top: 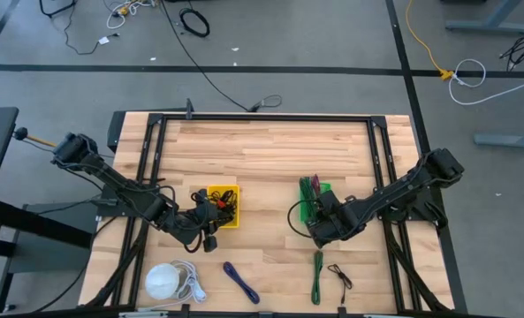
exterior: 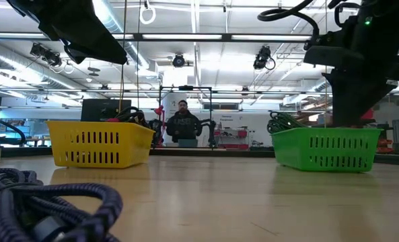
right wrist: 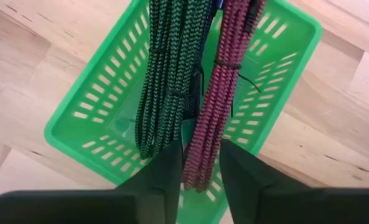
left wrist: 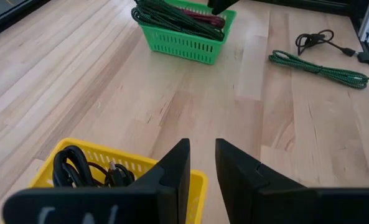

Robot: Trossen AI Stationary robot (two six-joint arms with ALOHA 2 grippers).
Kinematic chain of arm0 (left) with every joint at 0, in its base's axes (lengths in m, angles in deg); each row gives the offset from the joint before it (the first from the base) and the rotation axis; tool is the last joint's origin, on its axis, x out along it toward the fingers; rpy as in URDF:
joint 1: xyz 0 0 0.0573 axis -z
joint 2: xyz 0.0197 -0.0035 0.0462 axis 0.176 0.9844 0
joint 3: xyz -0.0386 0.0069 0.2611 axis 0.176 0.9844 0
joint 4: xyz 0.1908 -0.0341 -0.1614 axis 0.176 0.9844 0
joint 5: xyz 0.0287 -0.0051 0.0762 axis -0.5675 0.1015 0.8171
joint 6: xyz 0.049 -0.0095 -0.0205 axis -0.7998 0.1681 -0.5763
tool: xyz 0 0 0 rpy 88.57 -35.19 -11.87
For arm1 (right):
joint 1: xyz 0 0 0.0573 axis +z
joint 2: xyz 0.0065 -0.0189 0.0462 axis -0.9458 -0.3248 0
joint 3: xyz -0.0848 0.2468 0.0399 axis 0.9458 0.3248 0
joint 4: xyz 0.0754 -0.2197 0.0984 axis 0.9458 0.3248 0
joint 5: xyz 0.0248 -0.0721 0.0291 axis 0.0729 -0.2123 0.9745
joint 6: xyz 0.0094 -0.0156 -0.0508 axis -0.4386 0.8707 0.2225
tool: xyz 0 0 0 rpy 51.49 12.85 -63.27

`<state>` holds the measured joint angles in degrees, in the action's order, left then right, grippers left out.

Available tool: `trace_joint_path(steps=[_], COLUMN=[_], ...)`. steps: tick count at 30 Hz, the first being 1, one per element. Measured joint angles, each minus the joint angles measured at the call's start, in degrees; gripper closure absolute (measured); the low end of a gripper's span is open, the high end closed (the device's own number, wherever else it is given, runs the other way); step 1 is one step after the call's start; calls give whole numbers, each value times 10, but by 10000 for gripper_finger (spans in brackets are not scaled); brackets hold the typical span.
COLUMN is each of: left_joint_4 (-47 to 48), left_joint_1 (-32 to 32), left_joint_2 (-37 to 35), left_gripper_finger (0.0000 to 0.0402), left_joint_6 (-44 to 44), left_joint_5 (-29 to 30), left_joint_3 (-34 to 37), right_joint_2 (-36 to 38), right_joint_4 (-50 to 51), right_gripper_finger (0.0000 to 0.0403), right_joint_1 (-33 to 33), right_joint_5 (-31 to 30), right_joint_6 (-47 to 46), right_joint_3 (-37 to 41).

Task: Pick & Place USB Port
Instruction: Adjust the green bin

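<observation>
A green basket [right wrist: 97,118] at the table's right holds a dark green braided cable bundle [right wrist: 168,68] and a maroon one [right wrist: 224,81]. My right gripper [right wrist: 201,171] hangs over this basket [top: 323,189], pointing steeply down. It is open, with the maroon bundle's near end between its fingers. A yellow basket [top: 231,188] at the left holds black cables [left wrist: 78,168]. My left gripper [left wrist: 203,168] hovers at that basket's near side [top: 210,240], open by a narrow gap, with nothing between its fingers. My right gripper's fingers [right wrist: 165,174] stand on either side of the maroon bundle's near end [right wrist: 200,158], coming from above. I cannot tell whether they touch it. The bundle lies in the green basket, along the dark green one.
Along the near edge lie a white round object with a cord [top: 164,281], a blue cable [top: 241,283], a green braided cable [top: 317,276] and a thin black cable [top: 339,276]. Bare wood lies between the baskets. A person [exterior: 184,124] stands in the room behind.
</observation>
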<state>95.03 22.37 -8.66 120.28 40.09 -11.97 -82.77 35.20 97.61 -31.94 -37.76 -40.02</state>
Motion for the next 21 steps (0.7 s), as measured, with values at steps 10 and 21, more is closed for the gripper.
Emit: trace_joint_path(steps=[10,21], left_joint_4=[0,0], left_joint_1=[0,0], left_joint_2=[0,0], left_gripper_finger=[321,321], left_joint_6=[-1,-1], left_joint_5=[0,0], left_joint_3=[0,0], right_joint_2=[0,0], right_joint_4=[31,-9], right_gripper_finger=[279,311], right_joint_1=[0,7], right_joint_5=[-21,48], right_joint_6=[29,126], right_joint_3=[0,-4])
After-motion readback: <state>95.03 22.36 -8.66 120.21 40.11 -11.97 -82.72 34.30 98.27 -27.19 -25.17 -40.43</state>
